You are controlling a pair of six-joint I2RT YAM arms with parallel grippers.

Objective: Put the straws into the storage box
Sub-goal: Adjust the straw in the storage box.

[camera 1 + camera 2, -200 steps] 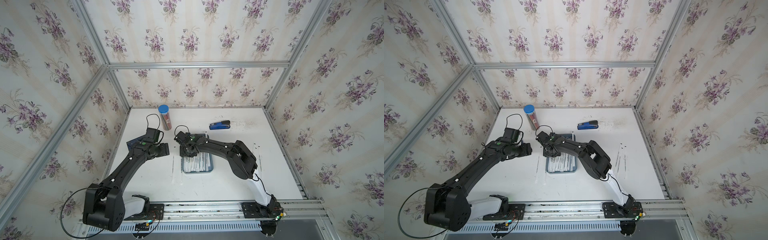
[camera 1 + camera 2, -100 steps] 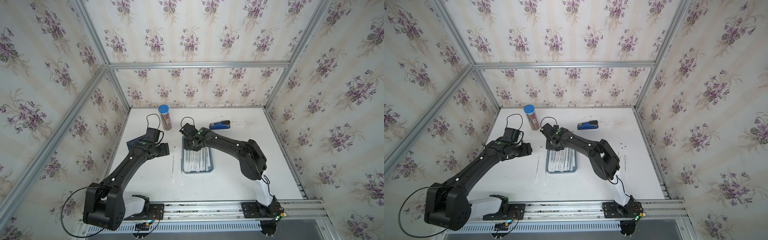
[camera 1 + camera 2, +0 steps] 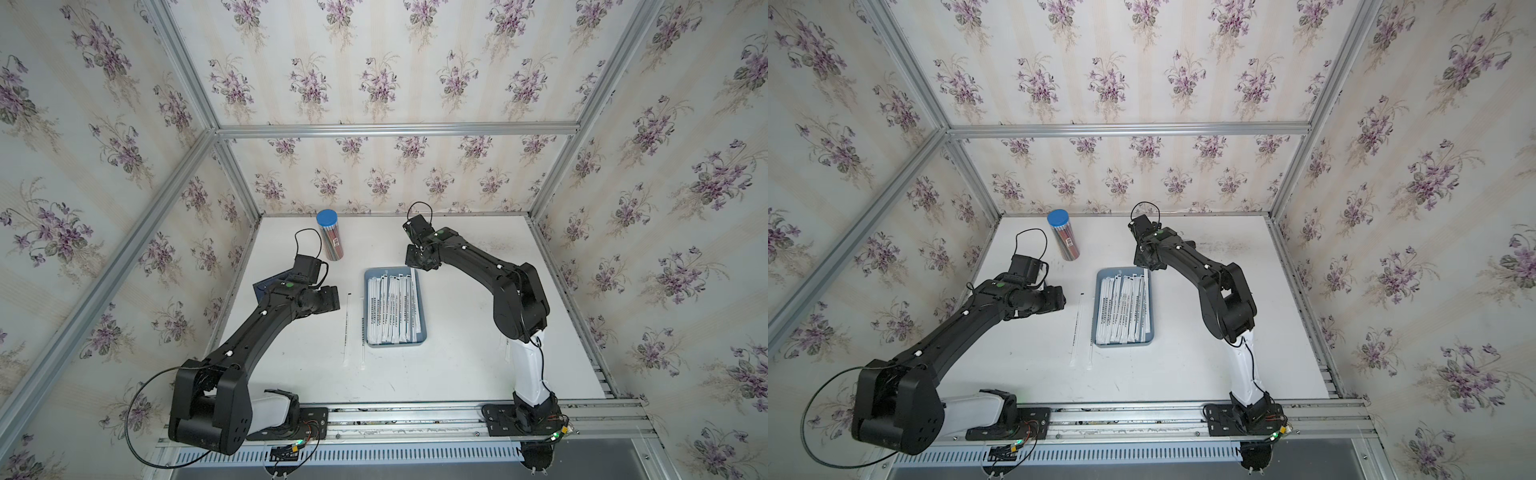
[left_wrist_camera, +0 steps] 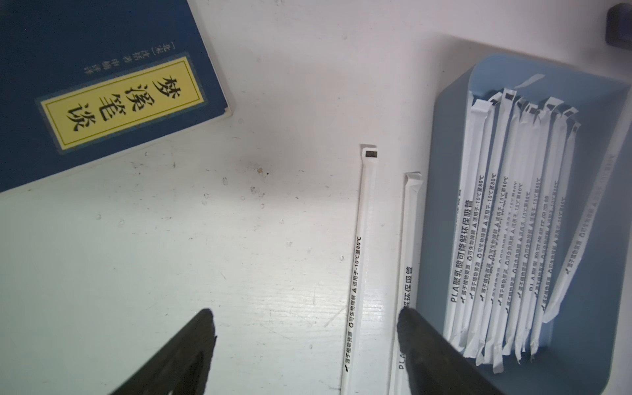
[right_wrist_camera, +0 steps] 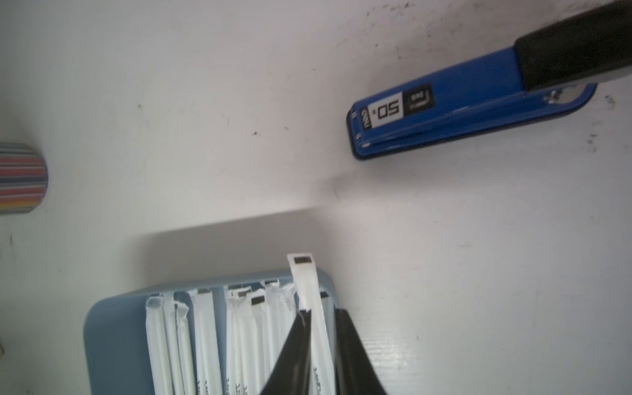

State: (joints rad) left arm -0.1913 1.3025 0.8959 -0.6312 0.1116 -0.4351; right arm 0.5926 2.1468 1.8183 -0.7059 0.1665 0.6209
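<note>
A navy book [image 4: 102, 68] with a yellow label was laid at the far left of the white table [image 3: 457, 370], partly covered by the left arm in both top views. The left gripper [image 4: 306, 319] was held just beside it, its jaws spread wide and nothing gripped. In the left wrist view one straw was framed between its dark fingers [image 4: 191, 342] and a second was crossed by one fingertip. Near the back wall a clear pencil tube [image 3: 330, 237] with a blue cap was stood on the table.

Two loose straws [image 3: 347, 328] were laid side by side on the table, parallel to the storage box [image 3: 395, 344] and just beside its left wall. The box was placed near the middle of the table, and the other straws [image 3: 390, 309] were packed lengthwise inside it. One leaning straw [image 5: 306, 284] was propped at the box's far right corner, its black-marked end projecting past the rim. The right gripper [image 5: 321, 313] was positioned at that corner, its jaws narrowed around this straw; whether it was pinched could not be told. A blue stapler [image 5: 461, 113] was seen beyond the box in the right wrist view.
</note>
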